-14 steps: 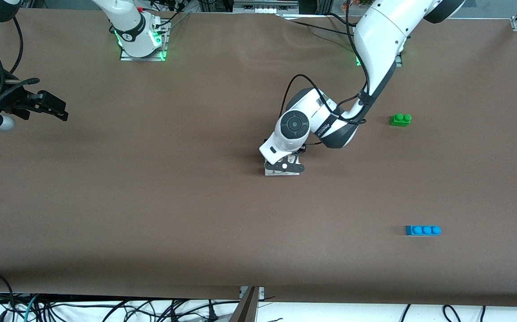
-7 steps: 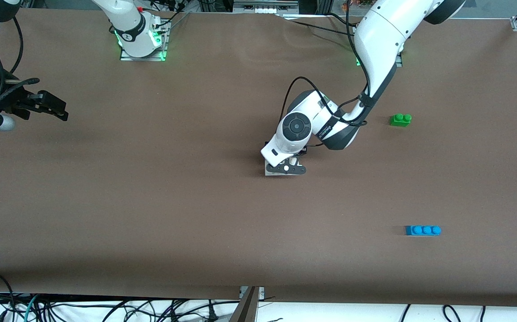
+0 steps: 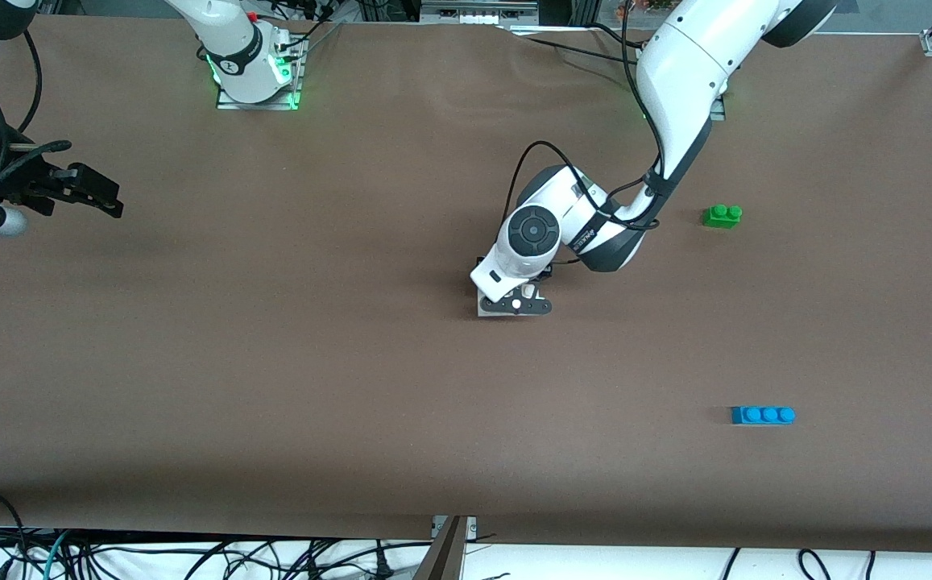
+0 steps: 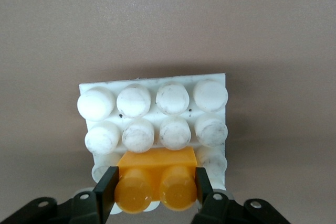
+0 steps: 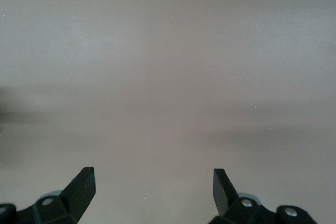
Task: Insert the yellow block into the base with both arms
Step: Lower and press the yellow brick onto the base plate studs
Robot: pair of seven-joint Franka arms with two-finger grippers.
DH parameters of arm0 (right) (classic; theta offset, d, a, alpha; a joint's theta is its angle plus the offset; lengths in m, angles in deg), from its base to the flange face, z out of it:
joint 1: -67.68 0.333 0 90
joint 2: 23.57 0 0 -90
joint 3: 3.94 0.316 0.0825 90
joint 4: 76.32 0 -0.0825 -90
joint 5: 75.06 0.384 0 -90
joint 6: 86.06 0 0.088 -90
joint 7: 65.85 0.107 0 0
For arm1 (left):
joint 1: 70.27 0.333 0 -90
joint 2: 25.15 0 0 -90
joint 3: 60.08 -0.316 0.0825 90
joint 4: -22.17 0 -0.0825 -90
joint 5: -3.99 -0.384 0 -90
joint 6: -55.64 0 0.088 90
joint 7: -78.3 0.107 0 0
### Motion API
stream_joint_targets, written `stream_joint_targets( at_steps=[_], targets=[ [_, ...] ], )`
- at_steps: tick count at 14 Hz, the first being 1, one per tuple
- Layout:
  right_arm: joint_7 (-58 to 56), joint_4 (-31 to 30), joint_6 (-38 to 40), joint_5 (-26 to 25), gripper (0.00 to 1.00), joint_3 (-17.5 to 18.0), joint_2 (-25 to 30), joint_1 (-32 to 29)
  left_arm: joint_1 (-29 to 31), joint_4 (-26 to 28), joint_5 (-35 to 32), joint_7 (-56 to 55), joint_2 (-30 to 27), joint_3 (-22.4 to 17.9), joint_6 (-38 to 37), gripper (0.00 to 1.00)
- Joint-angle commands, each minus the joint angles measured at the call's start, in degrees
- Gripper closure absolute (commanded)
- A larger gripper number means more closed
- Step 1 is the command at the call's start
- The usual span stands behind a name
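Where the front view hides it, left pincer (image 4: 155,188) clamps yellow block (image 4: 156,179) on base (image 4: 157,114); right pincer (image 5: 153,182) gapes.

The left arm (image 3: 679,80) reaches down from its base to mid-table, its left gripper (image 3: 516,304) lowered over the white base (image 3: 488,309), of which only an edge and a corner show beneath the wrist. The right gripper (image 3: 87,193) hangs over the right arm's end of the table, where the right arm waits. A green brick (image 3: 722,216) and a blue brick (image 3: 763,415) lie toward the left arm's end of the brown table (image 3: 272,362), the blue one nearer the camera.
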Motion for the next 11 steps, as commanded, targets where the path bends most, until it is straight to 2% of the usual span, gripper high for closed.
stream_joint_targets(
  at_steps=[1, 3, 4, 7, 8, 10, 11],
  targets=[
    [-0.3, 0.9, 0.7, 1.0, 0.01, 0.3, -0.2, -0.6, -1.0, -0.6, 0.3, -1.6, 0.5, -0.7, -0.4, 0.57],
    [-0.3, 0.9, 0.7, 1.0, 0.01, 0.3, -0.2, -0.6, -1.1, -0.5, 0.5, -1.7, 0.4, -0.7, -0.6, 0.52],
    [-0.3, 0.9, 0.7, 0.9, 0.01, 0.3, -0.2, -0.6, -1.1, -0.5, 0.8, -1.8, 0.4, -0.7, -0.6, 0.46],
    [-0.3, 0.9, 0.8, 1.0, 0.01, 0.3, -0.2, -0.6, -1.1, -0.5, 0.8, -2.9, 0.4, -0.7, -0.7, 0.37],
    [-0.3, 0.9, 0.8, 0.9, 0.01, 0.3, -0.2, -0.6, -1.1, -0.5, 0.8, -2.9, 0.4, -0.7, -0.8, 0.30],
    [-0.3, 0.9, 0.9, 1.0, 0.01, 0.3, -0.2, -0.6, -1.1, -0.4, 0.9, -2.9, 0.4, -0.6, -0.8, 0.26],
    [-0.3, 0.9, 0.9, 1.0, 0.01, 0.3, -0.2, -0.6, -1.1, -0.4, 0.9, -2.9, 0.4, -0.6, -0.9, 0.00]
  ],
)
